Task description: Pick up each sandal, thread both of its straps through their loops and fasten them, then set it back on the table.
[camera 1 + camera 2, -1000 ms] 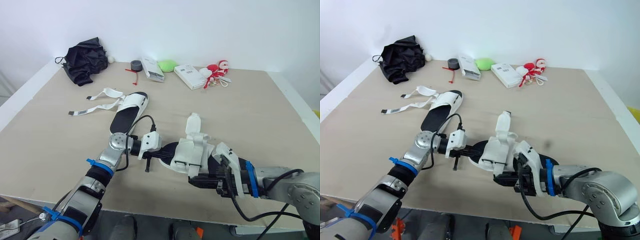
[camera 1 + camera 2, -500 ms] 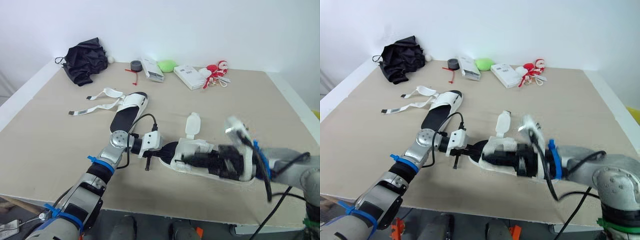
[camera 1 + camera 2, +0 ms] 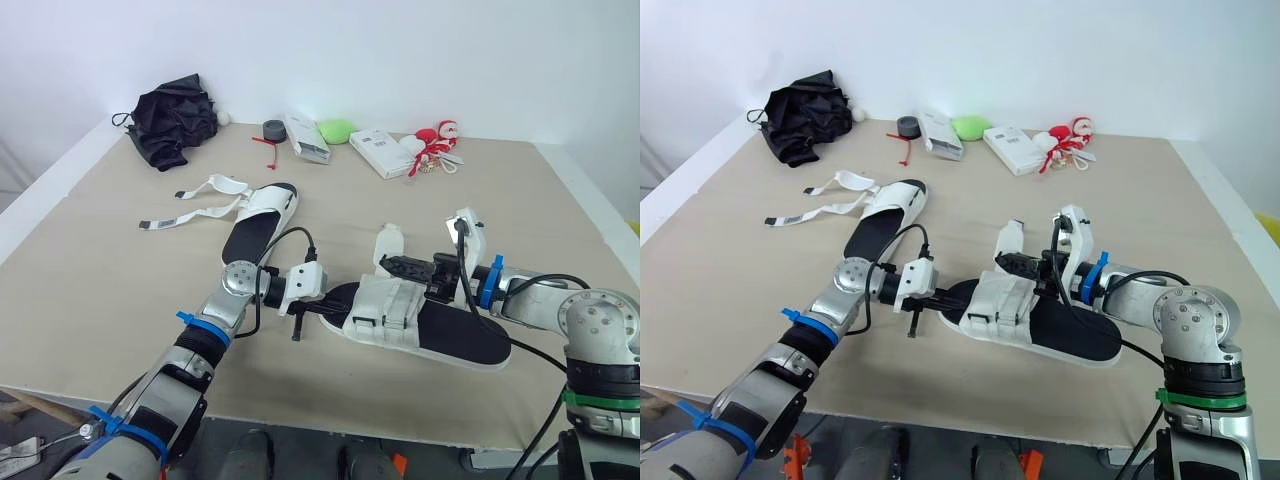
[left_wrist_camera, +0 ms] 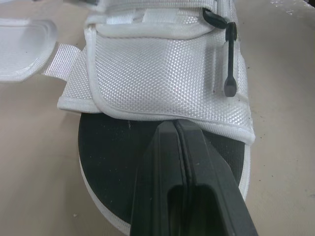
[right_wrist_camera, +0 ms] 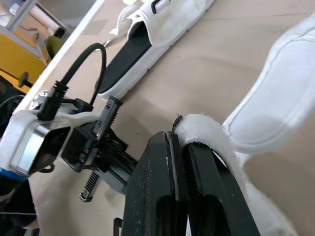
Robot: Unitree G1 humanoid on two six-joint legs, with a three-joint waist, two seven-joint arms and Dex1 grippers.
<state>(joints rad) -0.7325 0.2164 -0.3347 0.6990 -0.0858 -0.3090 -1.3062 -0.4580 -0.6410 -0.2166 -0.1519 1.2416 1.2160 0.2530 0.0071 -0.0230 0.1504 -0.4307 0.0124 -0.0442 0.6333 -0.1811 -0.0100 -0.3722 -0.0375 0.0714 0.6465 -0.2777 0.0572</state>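
The near sandal (image 3: 455, 338), black footbed and white upper, lies flat on the table (image 3: 90, 280) with its toe to the left. My left gripper (image 3: 324, 299) is shut, and its fingertips rest on the footbed at the toe (image 4: 118, 147). A white strap with a padded tab (image 3: 388, 244) sticks up from the far side of the upper. My right gripper (image 3: 396, 264) is shut on the end of another white strap (image 5: 204, 132), just behind the upper. The second sandal (image 3: 256, 222) lies farther back on the left, its two straps (image 3: 190, 208) unfastened and spread out.
Along the back edge lie a black cloth (image 3: 172, 122), a dark tape roll (image 3: 272, 130), a white box (image 3: 306, 139), a green object (image 3: 335, 130), another white box (image 3: 378, 152) and a red-and-white toy (image 3: 436, 140). The table's front edge runs close behind my arms.
The right arm has swung from the sandal's near side to its far side and now grips the other strap. The tilted sandal has come down flat. The left gripper stayed at the toe.
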